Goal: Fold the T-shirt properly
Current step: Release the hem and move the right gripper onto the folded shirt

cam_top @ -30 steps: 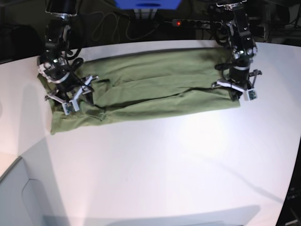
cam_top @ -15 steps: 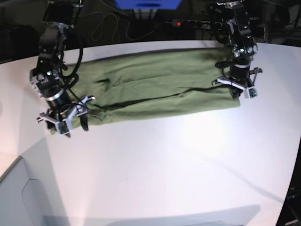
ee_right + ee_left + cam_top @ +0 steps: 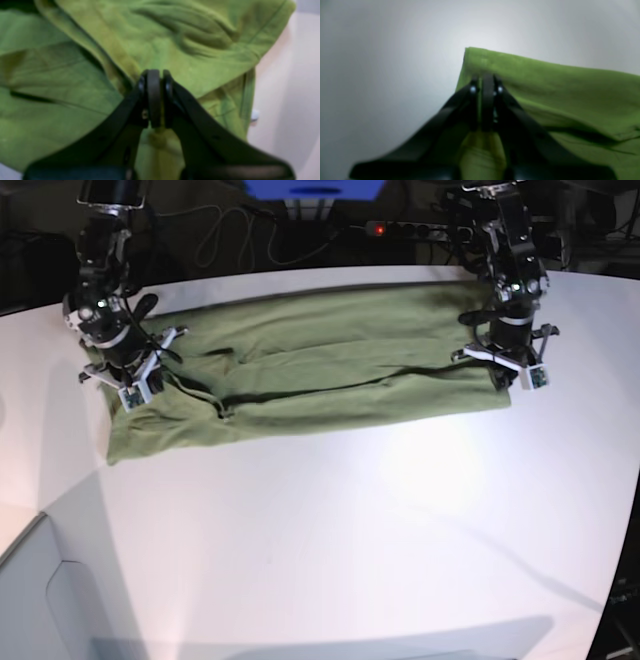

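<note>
Both grippers pinched shut on the T-shirt (image 3: 330,365).
Shirt lies as a long band across the upper half of the white table (image 3: 350,540). Left gripper (image 3: 505,375) clamps cloth at frame right; right gripper (image 3: 128,385) clamps a fold at upper left.

Both wrist views are blurry, so the weave and seams of the T-shirt (image 3: 62,105) are hard to see. The right gripper (image 3: 155,97) covers the bit of cloth it pinches (its arm is cut off at the top edge). The left gripper (image 3: 486,100) hides the shirt corner under it.
</note>
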You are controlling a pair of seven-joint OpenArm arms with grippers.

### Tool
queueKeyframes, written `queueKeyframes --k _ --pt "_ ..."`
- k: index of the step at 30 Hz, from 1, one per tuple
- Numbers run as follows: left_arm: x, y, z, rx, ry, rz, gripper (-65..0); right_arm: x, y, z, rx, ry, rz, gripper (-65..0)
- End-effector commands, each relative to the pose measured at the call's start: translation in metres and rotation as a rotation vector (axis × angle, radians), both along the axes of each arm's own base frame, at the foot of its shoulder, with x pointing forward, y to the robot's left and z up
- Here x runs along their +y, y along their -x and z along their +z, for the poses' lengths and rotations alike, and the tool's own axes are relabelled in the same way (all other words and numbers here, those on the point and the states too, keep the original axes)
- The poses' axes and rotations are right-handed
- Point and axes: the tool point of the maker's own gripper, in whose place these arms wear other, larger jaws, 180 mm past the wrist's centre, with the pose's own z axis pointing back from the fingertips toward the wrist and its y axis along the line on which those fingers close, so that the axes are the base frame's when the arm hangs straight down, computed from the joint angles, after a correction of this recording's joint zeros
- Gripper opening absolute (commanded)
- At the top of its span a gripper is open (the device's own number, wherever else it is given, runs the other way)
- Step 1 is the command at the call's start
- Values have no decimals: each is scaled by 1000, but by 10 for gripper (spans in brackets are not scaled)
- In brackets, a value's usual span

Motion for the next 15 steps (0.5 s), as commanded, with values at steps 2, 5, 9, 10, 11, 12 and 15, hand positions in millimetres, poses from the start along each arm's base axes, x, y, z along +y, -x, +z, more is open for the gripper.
queueKeyframes --k 2,5,9,10,11,12,15 --pt "3 -7 14 -48 -19 -4 -650 -10 -9 15 -52 22 11 -649" --pt "3 -7 14 -47 -20 -5 -650 -28 -9 35 -103 53 -31 -649" --pt "6 -5 22 -57 -43 -17 -650 -24 -20 79 -224 82 -16 -649" --pt "5 -5 25 -64 -47 -20 -650 -15 -22 86 -242 80 17 -649" --pt "4 -6 29 -73 -50 -22 -650 -1 -24 89 -253 63 52 -649" --pt "3 -5 31 -77 -51 -24 -650 11 -25 90 -258 46 74 -649" --pt "2 -3 35 -82 -55 -28 -650 47 -35 84 -259 -27 126 -649"
